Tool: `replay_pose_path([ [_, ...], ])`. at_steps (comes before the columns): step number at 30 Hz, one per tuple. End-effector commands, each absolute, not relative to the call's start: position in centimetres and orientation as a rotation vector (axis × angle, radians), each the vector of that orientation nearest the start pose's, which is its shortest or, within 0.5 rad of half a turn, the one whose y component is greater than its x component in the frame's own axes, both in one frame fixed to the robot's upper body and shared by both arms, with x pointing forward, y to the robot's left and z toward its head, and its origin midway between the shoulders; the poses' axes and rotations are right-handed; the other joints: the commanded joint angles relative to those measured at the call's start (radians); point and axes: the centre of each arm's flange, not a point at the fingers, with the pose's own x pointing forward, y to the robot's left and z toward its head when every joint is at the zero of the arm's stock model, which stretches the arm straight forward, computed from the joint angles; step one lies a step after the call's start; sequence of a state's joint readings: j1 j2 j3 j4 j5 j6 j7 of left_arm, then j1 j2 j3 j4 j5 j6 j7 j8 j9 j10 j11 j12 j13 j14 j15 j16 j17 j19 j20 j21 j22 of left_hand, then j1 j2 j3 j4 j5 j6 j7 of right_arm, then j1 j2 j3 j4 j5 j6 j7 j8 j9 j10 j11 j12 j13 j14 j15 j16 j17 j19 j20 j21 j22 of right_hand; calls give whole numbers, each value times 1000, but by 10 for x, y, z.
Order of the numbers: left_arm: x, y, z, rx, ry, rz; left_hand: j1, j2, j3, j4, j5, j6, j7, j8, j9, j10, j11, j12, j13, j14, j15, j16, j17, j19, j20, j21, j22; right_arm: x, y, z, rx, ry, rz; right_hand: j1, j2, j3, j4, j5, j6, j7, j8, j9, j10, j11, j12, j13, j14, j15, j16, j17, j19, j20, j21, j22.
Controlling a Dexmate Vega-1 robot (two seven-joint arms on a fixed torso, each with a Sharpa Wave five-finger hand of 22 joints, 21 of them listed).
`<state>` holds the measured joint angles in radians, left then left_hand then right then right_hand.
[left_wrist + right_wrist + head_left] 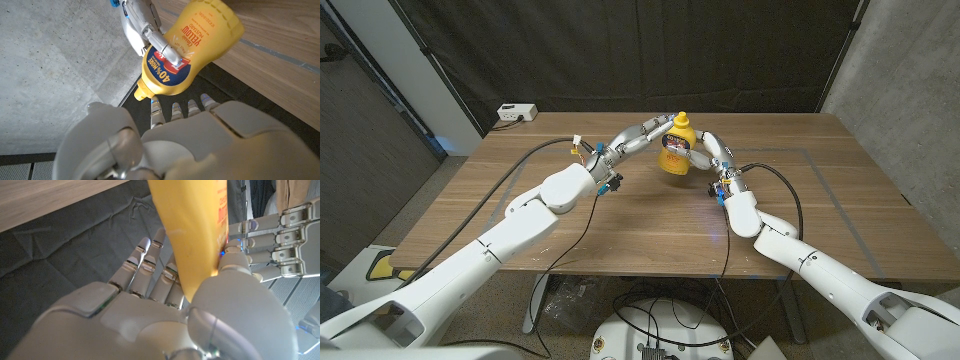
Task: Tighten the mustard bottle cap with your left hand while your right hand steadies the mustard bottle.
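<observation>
A yellow mustard bottle (676, 150) with a blue-and-red label is over the far middle of the wooden table (620, 230). Its yellow cap (682, 118) points up. My right hand (708, 150) grips the body from the right; the thumb (235, 267) presses on the bottle (195, 230) and the fingers (150, 30) wrap behind it. My left hand (655, 128) reaches in from the left at cap height. Its fingers (280, 235) are straight and apart, beside the neck, and their tips (175, 109) sit just short of the cap (141, 93). No grip on the cap shows.
A white socket box (517, 113) lies at the table's far left corner. Black cables (545, 150) run along both arms. Faint tape lines (820, 185) mark the table on the right. A black curtain hangs behind the table.
</observation>
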<state>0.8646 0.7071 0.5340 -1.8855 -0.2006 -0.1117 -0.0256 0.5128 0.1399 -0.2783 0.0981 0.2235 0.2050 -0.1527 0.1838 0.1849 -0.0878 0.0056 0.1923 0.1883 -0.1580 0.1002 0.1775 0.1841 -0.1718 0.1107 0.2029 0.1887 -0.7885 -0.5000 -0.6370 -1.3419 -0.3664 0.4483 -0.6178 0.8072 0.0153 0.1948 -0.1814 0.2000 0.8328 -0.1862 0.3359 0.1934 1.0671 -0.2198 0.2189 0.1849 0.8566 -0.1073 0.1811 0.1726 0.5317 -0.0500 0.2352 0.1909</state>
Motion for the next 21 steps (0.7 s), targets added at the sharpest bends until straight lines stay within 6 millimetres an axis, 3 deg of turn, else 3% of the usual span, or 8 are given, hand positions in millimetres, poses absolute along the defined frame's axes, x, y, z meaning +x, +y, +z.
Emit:
replay_pose_path([
  [1,534,139,33,617,-816,-512,-4,-1,-3,6,1,6,10,9,3,-8,4,1,5,-10,-1,0,1,-118,7,-2,1,598,-163,-27,-725,-1098,-28,69,75,57,48,3,42,-31,2,5,8,-2,2,4,11,-93,0,2,10,-54,1,0],
  [21,534,127,49,645,-856,-538,-5,0,-3,7,2,12,15,12,3,-5,9,6,5,-9,-3,5,2,-117,7,1,2,594,-169,-29,-715,-1110,-55,69,75,58,47,3,41,-31,0,5,8,-2,1,4,11,-94,-1,2,11,-55,1,0],
])
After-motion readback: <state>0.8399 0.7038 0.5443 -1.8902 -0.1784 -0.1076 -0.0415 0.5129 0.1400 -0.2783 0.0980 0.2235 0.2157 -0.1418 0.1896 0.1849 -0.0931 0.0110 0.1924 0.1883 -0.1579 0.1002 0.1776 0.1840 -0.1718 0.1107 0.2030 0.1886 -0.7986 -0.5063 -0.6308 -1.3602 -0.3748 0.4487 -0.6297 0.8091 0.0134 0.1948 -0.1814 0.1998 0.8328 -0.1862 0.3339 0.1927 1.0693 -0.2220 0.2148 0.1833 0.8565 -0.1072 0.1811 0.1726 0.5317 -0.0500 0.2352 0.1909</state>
